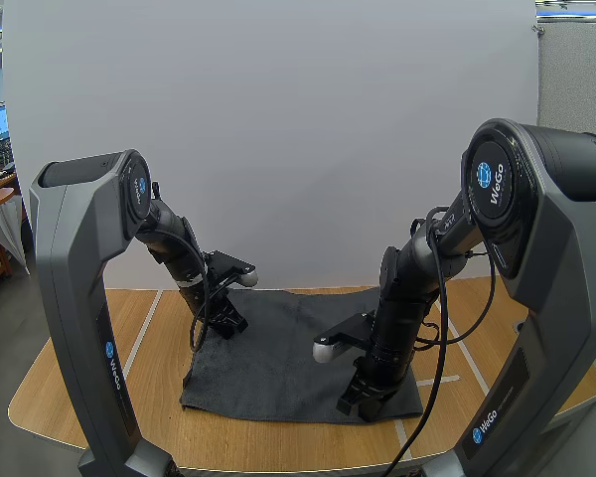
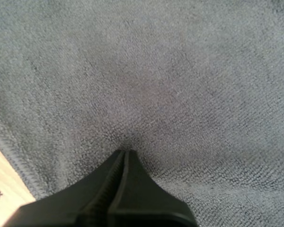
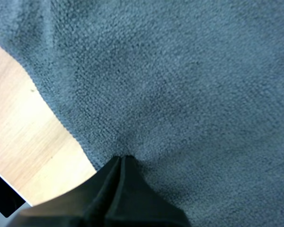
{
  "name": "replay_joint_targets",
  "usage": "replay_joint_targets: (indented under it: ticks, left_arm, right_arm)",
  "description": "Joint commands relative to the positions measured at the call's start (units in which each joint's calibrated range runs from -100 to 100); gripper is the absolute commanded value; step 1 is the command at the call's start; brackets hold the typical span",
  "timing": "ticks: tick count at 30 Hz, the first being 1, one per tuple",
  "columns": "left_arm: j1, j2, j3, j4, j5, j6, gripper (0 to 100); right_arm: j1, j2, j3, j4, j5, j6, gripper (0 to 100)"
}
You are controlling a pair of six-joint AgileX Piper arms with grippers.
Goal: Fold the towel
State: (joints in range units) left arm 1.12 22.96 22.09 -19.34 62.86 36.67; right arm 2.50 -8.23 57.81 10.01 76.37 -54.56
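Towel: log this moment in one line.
towel spread on table | left pincer shut on it near hem | right pincer shut on it near edge

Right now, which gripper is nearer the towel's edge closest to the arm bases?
Right. The right gripper sits by that edge of the towel; the left gripper is farther back.

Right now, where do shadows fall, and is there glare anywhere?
High view: even light, no glare on the towel. Left wrist view: a dark shadow at the left pincer. Right wrist view: fainter shadow at the right pincer; the table looks bright.
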Motion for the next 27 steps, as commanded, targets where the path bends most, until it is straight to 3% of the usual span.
replay_joint_targets:
  ticks: [1,8,10,12,19,27]
  left_arm:
    - [0.02,0.8,0.1,2.5,-3.5,-0.4,0]
    - [0.02,0.2,0.1,2.5,-2.2,-1.1,0]
    - [0.02,-0.4,0.1,2.5,-0.7,-1.1,0]
    - [0.02,-1.1,0.1,2.5,1.3,-1.2,0]
    - [0.02,-4.3,0.1,3.0,9.1,-2.8,0]
    - [2.38,-4.4,0.1,3.8,13.6,-3.8,0]
  right_arm:
    - [-0.2,0.6,2.2,-4.4,6.4,-0.6,0]
    - [-0.2,-0.4,2.2,-1.2,3.3,-1.8,0]
    - [-0.2,-5.4,0.4,4.6,2.3,-3.6,0]
    - [-0.2,-9.3,-1.8,6.3,2.3,-3.6,0]
    - [-0.2,-19.2,-7.6,7.4,-1.5,-1.2,0]
    - [-0.2,-19.9,-8.3,7.0,-3.7,-0.1,0]
